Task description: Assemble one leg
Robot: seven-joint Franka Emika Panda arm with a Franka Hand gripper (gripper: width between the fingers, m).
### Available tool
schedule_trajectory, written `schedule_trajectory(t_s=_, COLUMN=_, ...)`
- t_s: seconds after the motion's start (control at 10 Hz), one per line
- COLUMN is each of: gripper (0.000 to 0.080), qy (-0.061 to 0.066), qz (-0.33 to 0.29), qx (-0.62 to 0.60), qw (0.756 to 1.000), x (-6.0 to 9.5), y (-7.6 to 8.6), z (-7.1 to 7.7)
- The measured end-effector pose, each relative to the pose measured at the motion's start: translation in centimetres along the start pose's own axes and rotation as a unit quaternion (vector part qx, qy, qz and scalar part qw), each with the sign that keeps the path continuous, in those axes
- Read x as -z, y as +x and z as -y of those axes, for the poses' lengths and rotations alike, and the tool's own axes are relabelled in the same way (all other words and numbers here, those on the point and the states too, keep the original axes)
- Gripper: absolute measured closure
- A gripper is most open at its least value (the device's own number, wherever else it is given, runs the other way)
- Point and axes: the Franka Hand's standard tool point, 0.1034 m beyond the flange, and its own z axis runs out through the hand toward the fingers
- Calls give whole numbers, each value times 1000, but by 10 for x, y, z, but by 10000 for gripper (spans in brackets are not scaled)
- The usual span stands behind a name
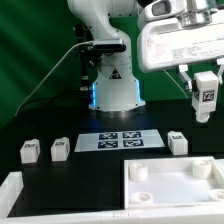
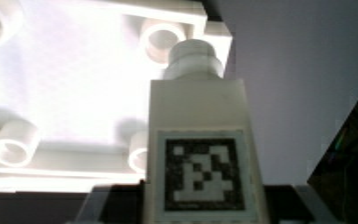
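Observation:
My gripper (image 1: 206, 92) is shut on one leg (image 1: 206, 100), a white stubby block with a black-and-white tag, and holds it upright in the air at the exterior view's right. It hangs above the large white tray-like panel (image 1: 172, 186). In the wrist view the held leg (image 2: 197, 120) fills the middle, its round end pointing down at the panel (image 2: 78, 95) beside a corner peg (image 2: 160, 38). The gripper (image 2: 199, 206) clamps it by its tagged end. Three more legs lie on the black table: two at the exterior view's left (image 1: 29, 151) (image 1: 60, 148) and one at the right (image 1: 178, 143).
The marker board (image 1: 120, 140) lies flat in front of the arm's base (image 1: 113, 90). A white L-shaped rail (image 1: 12, 192) runs along the front left edge. A green backdrop stands behind.

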Motion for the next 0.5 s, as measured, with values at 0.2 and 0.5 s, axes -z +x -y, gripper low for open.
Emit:
schedule_trajectory(t_s=0.2, gripper=506, qy=0, qz=-3, qx=1, qw=1000, x=-1, y=-1, z=0)
schedule_trajectory(t_s=0.5, gripper=506, qy=4, qz=-32, qx=-8, qw=999, x=-15, y=48, z=-17)
